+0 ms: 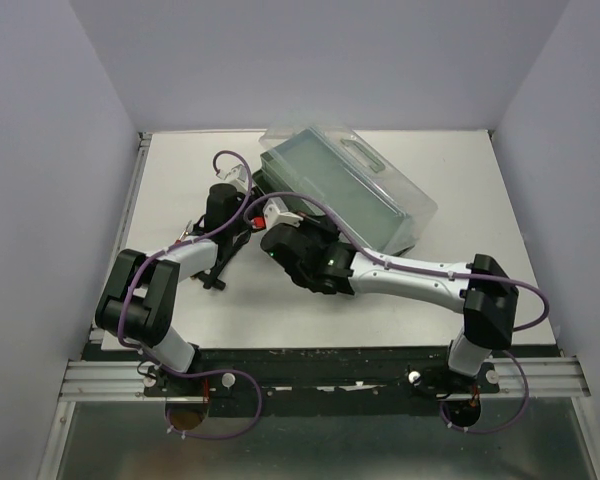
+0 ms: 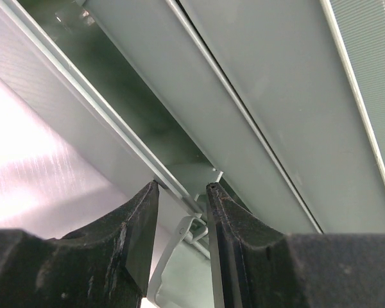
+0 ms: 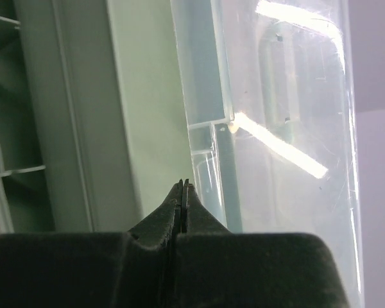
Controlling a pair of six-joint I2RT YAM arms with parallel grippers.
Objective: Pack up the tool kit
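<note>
At the near edge, 1 metal rail (image 1: 320,375) carries the bases of 2 arms. Beyond it lies 1 white table (image 1: 380,300), boxed in by 3 plain pale walls (image 1: 40,150). The tool kit (image 1: 350,190) sits skewed at the far middle. The right gripper (image 3: 183,183) is clenched on nothing, close to the kit's side. The left gripper (image 2: 183,186) straddles the kit's edge with its jaws apart; I cannot tell whether it pinches that edge.
</note>
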